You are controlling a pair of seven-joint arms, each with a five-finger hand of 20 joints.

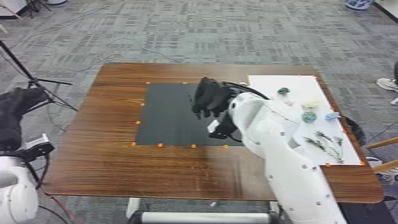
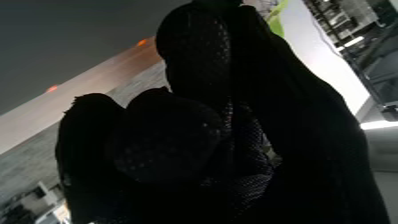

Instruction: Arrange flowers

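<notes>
Flowers (image 1: 309, 106) on the white sheet (image 1: 306, 85), right robot hand (image 1: 210, 97) over the dark mat (image 1: 169, 125)
Brown wooden desk (image 1: 98, 165) on grey patterned carpet (image 1: 204, 30), orange dots (image 1: 161, 145) round the mat. Sheet's along the desk's right side, with green sprigs (image 1: 330, 145) nearest the robot. Left robot hand (image 1: 18, 107) is just off the desk's left edge. Honestly can't tell if its fingers are apart, together or clamped, the right one's are nearly together.
</notes>
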